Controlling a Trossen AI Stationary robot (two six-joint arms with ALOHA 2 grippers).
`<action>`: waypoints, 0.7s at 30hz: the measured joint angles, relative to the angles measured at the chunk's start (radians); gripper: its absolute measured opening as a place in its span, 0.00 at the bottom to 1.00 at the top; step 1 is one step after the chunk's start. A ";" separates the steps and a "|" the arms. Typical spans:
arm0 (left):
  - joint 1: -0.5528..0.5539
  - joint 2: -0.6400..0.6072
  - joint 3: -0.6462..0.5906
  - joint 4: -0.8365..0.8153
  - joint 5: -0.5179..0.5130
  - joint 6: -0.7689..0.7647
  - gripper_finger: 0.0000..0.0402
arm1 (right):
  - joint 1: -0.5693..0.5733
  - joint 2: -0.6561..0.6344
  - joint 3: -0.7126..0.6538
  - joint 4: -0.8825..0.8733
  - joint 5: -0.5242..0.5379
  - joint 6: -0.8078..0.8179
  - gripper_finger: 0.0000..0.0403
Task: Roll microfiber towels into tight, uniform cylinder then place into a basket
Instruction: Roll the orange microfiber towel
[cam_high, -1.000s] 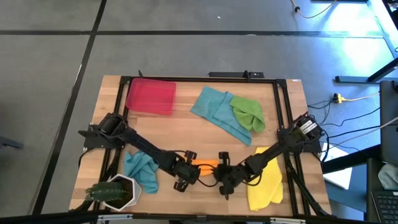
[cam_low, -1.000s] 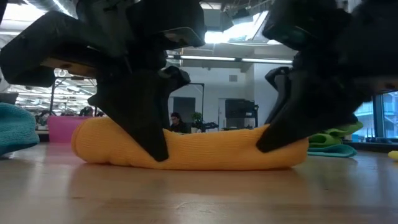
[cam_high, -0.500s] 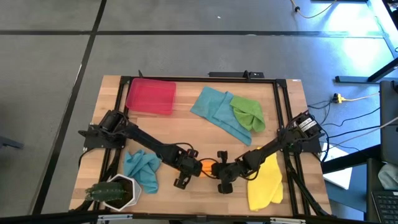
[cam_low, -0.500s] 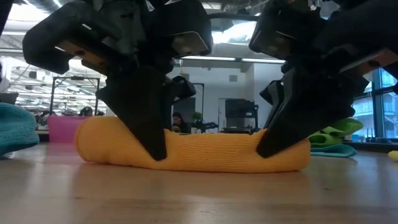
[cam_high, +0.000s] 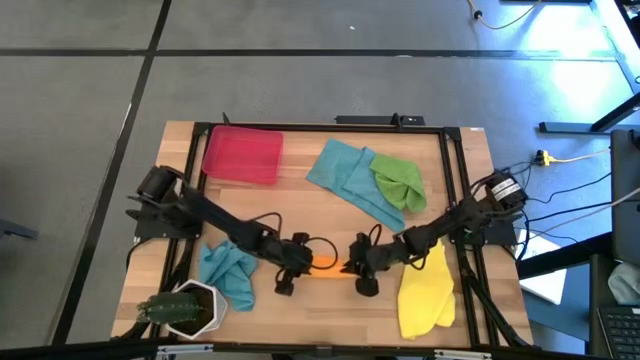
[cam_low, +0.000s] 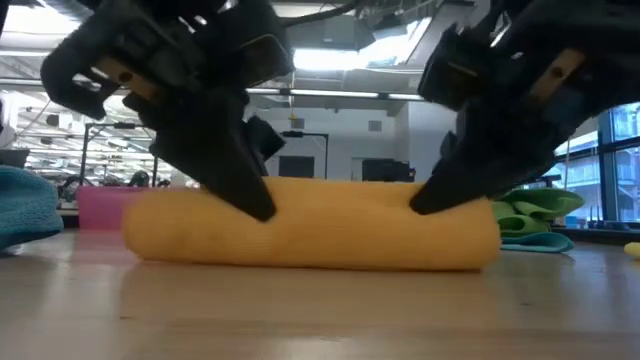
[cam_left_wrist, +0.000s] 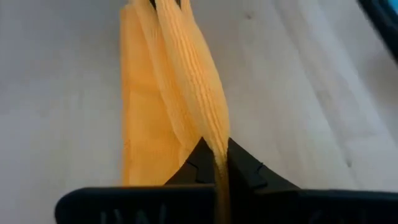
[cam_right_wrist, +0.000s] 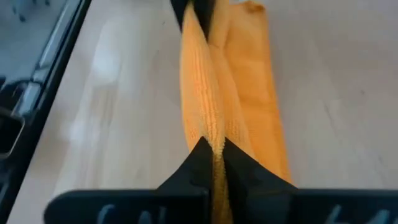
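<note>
The orange microfiber towel (cam_low: 315, 222) lies as a thick roll on the table near the front edge, its long side running left to right. My left gripper (cam_low: 262, 205) is shut on the roll's upper side toward its left end, and my right gripper (cam_low: 425, 200) is shut on it toward its right end. From above, only a short orange strip (cam_high: 328, 264) shows between the two grippers. The red basket (cam_high: 242, 153) stands at the far left of the table. My left gripper pinches a raised ridge of the orange cloth (cam_left_wrist: 214, 146) between its two shut fingers, toward the roll's left end. The fingers slant down onto the roll's top. The ridge runs straight on toward the other gripper. The roll rests on the table. My right gripper pinches the same raised ridge of orange cloth (cam_right_wrist: 208, 140) between its two shut fingers, toward the roll's right end. The fingers slant down onto the roll's upper side. The roll stays on the table, and a flatter part of the cloth (cam_right_wrist: 261, 106) lies beside the ridge.
A teal towel (cam_high: 350, 178) and a green towel (cam_high: 398, 180) lie crumpled at the far middle. Another teal towel (cam_high: 228, 272) lies near the left, and a yellow towel (cam_high: 427, 290) lies by the right arm. A white pot with a plant (cam_high: 188, 308) stands at the near left corner.
Both grippers, still shut on the cloth, have moved toward the table's far edge and tipped over. Their tips have gone from the roll's lower front up onto its top. The orange towel still lies near the front edge and now looks thicker.
</note>
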 joint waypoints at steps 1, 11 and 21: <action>0.000 -0.010 -0.012 0.001 -0.008 -0.007 0.00 | -0.010 0.004 -0.005 0.002 -0.002 0.013 0.03; 0.031 -0.003 -0.025 -0.005 0.001 -0.032 0.01 | -0.063 0.012 -0.009 -0.006 -0.044 0.040 0.03; 0.040 -0.002 -0.026 -0.015 -0.022 -0.018 0.17 | -0.070 0.012 -0.010 -0.070 -0.041 0.066 0.04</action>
